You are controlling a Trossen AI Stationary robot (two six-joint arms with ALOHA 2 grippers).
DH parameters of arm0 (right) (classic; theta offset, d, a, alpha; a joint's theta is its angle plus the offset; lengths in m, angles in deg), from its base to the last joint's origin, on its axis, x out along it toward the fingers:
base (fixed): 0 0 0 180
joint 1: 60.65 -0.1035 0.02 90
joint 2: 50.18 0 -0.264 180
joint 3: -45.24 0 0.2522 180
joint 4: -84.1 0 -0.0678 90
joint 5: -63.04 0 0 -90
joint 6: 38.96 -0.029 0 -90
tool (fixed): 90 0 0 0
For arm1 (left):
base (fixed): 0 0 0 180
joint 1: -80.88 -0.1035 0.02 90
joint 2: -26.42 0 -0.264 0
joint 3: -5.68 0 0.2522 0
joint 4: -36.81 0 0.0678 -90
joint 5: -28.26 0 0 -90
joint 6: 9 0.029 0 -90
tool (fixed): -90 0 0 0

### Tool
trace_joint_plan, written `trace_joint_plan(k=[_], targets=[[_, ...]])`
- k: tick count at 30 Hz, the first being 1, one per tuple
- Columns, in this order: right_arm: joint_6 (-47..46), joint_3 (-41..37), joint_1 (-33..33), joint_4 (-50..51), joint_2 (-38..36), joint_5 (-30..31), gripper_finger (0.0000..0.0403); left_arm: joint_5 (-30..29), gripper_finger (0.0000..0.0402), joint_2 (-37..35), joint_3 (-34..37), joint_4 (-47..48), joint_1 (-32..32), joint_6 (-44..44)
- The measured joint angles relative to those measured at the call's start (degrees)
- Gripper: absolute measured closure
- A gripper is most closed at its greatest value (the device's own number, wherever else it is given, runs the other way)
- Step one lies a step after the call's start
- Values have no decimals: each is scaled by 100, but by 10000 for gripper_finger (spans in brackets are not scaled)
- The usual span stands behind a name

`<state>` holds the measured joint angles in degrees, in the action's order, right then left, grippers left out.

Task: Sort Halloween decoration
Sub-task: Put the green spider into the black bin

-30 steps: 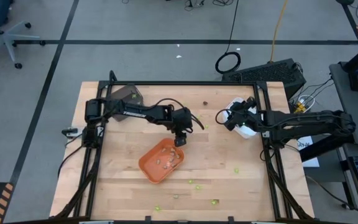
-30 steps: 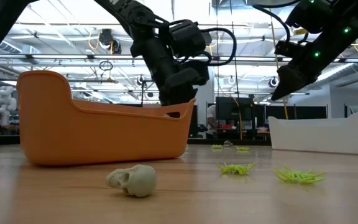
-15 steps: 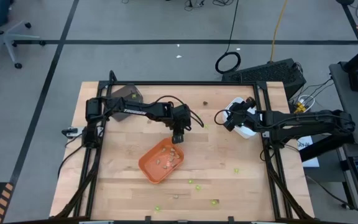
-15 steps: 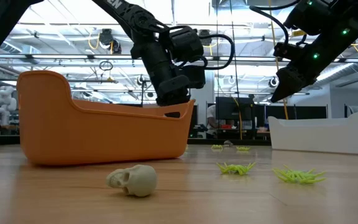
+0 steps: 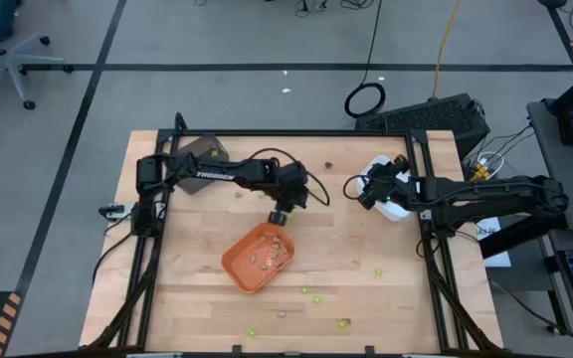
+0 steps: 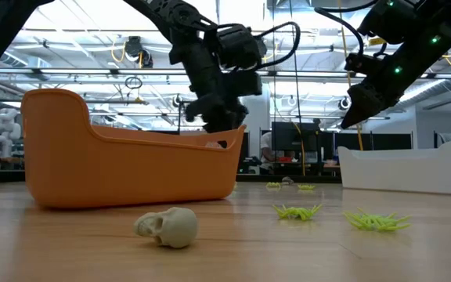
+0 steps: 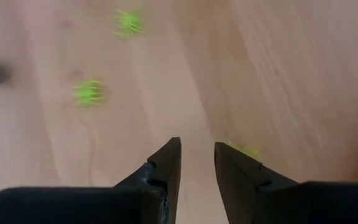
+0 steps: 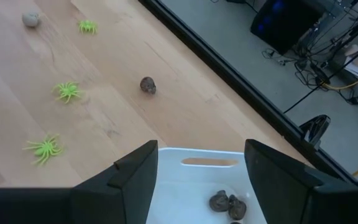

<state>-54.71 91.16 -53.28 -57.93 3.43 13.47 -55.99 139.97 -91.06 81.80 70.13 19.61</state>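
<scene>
You are partway through sorting. The orange tray (image 5: 259, 257) in the middle of the high view is already holding several small pieces, and the white tray (image 8: 229, 186) at the right is holding a few brown ones. Green spiders (image 8: 44, 149) and a little skull (image 6: 167, 227) are still lying loose on the table (image 5: 197, 308). Your left gripper (image 7: 196, 163) is hanging over the table beside the orange tray with fingers slightly apart, holding nothing. Your right gripper (image 8: 201, 168) is waiting half open over the white tray.
</scene>
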Motion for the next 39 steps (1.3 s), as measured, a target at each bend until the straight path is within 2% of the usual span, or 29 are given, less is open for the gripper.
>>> trace_joint_plan(k=[3,7,10,14,19,22,25,32,39], targets=[[-43,-117,0,-88,0,2,179,-180,301,-2,-2,-343,-7,-1252],[-69,-387,0,-428,0,0,179,-815,301,-1,-4,-584,84,-2990],[-76,-510,0,-615,0,-22,179,-1386,301,0,-7,-264,151,-3582],[-103,-516,0,-692,0,-177,179,-1491,293,-44,-7,571,78,-4188],[103,-517,0,-989,-2,-471,179,-1494,270,-157,-4,1372,-119,-4264],[270,-517,-2,-1180,-2,-476,179,-1177,266,-199,-7,1646,-296,-4075],[429,-517,-2,-1336,-1,-485,179,-875,265,-199,-4,1838,-506,-4129],[484,-517,-2,-1372,-2,-617,179,-803,262,-124,4,2096,-775,-4181],[492,-517,-2,-1360,-2,-621,179,-760,195,-81,21,2051,-752,-4025]])
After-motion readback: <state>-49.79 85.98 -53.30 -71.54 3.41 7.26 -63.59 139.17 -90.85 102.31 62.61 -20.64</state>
